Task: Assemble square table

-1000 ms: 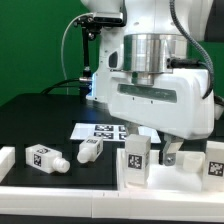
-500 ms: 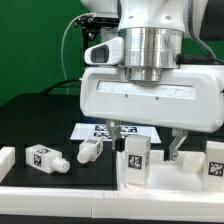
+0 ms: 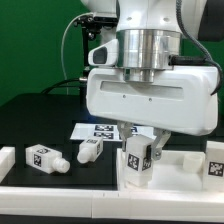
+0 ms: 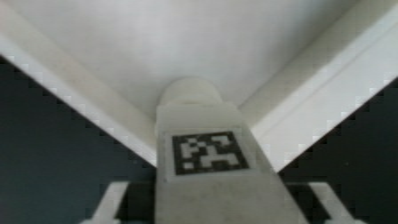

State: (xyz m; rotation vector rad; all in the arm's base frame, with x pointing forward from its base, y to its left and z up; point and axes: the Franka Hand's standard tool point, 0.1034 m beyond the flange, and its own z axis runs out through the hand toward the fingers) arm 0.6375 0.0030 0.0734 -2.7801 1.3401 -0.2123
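Note:
A white leg [image 3: 138,157] with a black-and-white tag stands upright on the white square tabletop [image 3: 185,172], near its rim. My gripper [image 3: 145,146] hangs over this leg with one finger on each side. In the wrist view the leg [image 4: 214,160] fills the middle between the fingers [image 4: 116,200]. The jaws have closed on the leg and hold it. Beyond it lies a corner of the tabletop [image 4: 196,50]. Two more legs lie on the black table [image 3: 42,157] [image 3: 90,150]. Another leg [image 3: 214,160] stands at the exterior view's right.
The marker board [image 3: 92,130] lies flat behind the legs. A long white rail [image 3: 60,196] runs along the table's front edge. A white block [image 3: 5,158] sits at the far left of the exterior view. The arm's large body hides the back right.
The jaws stood wide apart on either side of the standing leg and have closed on it. The hand has shifted slightly to the exterior view's left. The standing leg has turned; the other legs have not moved.

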